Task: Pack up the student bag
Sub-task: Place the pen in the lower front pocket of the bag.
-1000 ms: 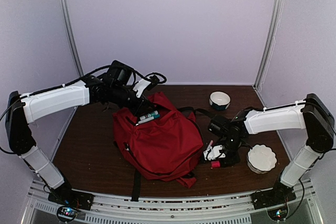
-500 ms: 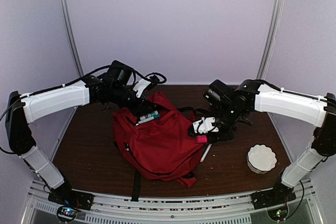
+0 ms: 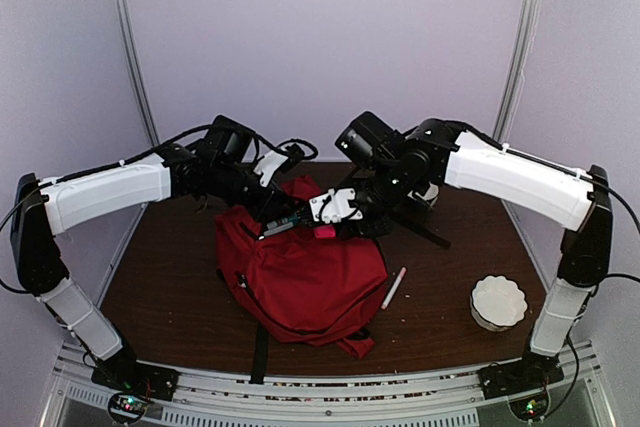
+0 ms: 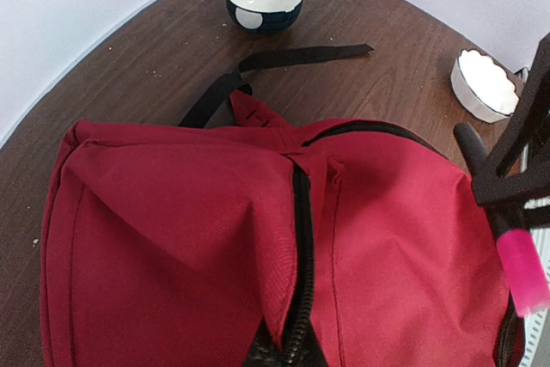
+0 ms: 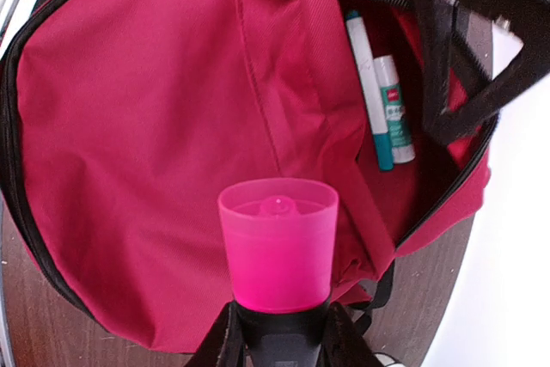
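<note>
Bag position: student bag (image 3: 310, 282) slumped flat on the middle of the counter (image 3: 170, 287), mouth toward the far edge, black strap (image 4: 284, 59) trailing out behind.
Bag mouth: unzipped and gaping at the far-left corner, with a white-and-teal pen and glue stick already inside, side by side.
Left jaws: closed tight at the rim of the mouth, judged to be pinching a fold of red fabric beside the zip (image 4: 299, 238) and tenting it upward.
Right jaws: clamped on the dark barrel of a pink-capped marker (image 5: 278, 242), poised above the bag just short of the opening.
Handling: soft, limp cloth, probably light and near empty; likely to sag, fold and slide on the wood rather than hold a shape; nothing fragile about it.
Where to grip: best at a seam, the zip edge or a strap; loose panel fabric likely to bunch and slip out of a pinch.
Elsewhere: loose pen (image 3: 393, 287) on the counter just right of the bag; white fluted bowl (image 3: 498, 302) further right; dark bowl (image 4: 264, 2) at the far side.
</note>
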Robot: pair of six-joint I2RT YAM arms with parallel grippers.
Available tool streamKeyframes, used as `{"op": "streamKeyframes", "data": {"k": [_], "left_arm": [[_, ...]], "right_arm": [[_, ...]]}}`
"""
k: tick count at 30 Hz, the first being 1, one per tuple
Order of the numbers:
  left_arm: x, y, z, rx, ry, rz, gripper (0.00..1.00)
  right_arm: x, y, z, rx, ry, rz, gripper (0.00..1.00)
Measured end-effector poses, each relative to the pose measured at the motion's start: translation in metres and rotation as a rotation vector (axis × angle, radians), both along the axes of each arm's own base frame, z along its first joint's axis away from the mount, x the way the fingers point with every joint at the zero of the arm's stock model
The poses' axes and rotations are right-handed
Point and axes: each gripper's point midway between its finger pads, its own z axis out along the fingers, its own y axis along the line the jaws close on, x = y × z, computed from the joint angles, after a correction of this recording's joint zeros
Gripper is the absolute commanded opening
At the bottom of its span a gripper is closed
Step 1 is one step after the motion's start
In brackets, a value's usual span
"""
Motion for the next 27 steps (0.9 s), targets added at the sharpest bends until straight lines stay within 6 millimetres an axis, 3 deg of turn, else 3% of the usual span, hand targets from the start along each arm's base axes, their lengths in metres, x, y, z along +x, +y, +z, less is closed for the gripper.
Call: {"op": "streamKeyframes", "data": {"k": [6,16,27], "left_arm": [[-0.001,-0.001,-0.001,0.003,0.005,-0.003,0.00],[0.000,0.000,0.001,0.007,0.005,-0.001,0.00],[0.001,0.001,0.001,0.013,0.003,0.008,0.00]], "right_arm": [[0.007,0.031,0.011,0.030,-0.056,0.063,0.14],[0.015,0.066,-0.015,-0.044,-0.208,0.175,0.13],[0.044,0.098,-0.019,-0.022,-0.385,0.190,0.13]]}}
